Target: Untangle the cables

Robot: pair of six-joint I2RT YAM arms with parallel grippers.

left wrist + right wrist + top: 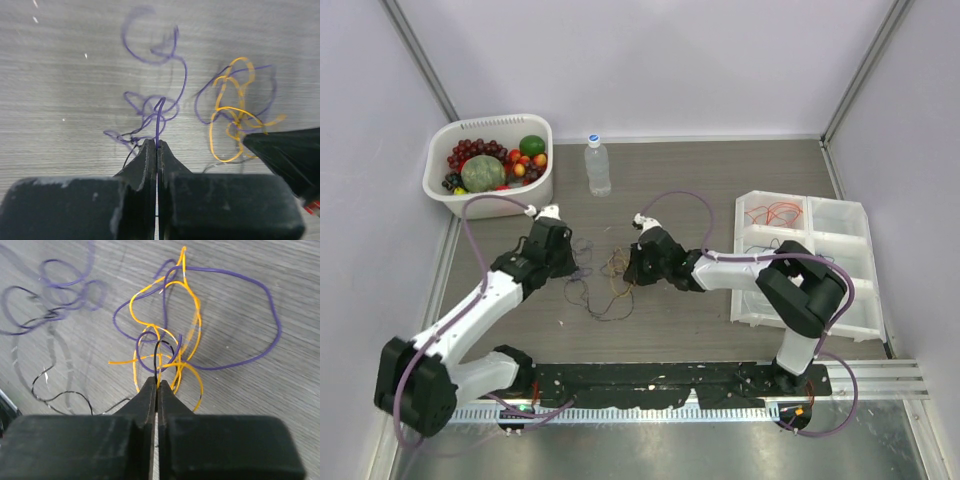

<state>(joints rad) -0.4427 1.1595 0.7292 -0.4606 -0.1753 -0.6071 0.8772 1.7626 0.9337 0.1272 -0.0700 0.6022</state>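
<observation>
While tangled in loops | thin purple wire (158, 120) is clamped by left end effector (157, 146) | thin black wire (156, 365) clamped by right end effector (157, 384)

cables (605, 275): table (720, 180) centre | basket (510, 200): back left | bottle (597, 167): behind cables | tray (840, 215): right

cables (165, 352) several (tangled) | bottle (597, 165) 1 | basket (495, 204) 1 | tray (840, 215) 1 | arms (480, 300) (800, 290) 2

Robot lab cell: white walls (650, 60) and metal corner posts (865, 65) enclose a grey tabletop (700, 320), two arms (480, 295) bolted to its rail (890, 372).
</observation>
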